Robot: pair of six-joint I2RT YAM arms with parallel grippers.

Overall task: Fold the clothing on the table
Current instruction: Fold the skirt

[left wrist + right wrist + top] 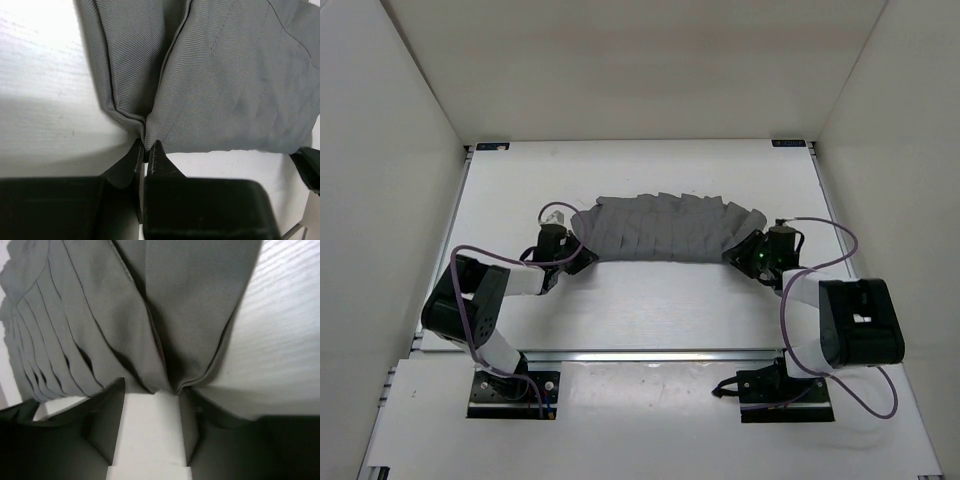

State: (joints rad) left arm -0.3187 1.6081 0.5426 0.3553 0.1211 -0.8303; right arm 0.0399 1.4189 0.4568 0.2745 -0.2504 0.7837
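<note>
Clothing [670, 230] lies across the middle of your white surface [650, 320]. It is a grey pleated band, laid nearly straight, so that its middle sits about level with its two ends. The pleats run side by side along its length, and the near edge runs nearly straight.

Your left arm [485, 300] reaches in to the band's left end. In its wrist view you can see the left jaws pressed together. Their dark fingertips [134, 159] pinch the fabric where two folds meet at the near edge, and the cloth puckers toward that point. White surface shows on both sides of the pinch.

Your right arm [855, 320] reaches to the band's right end. There the right jaws stand spread, with bare white surface showing between the two fingers [106, 420]. The hem of the clothing lies right at the tips, and a gathered fold hangs close to the finger on the right of that view. You cannot tell from this angle whether either pad touches the cloth.
</note>
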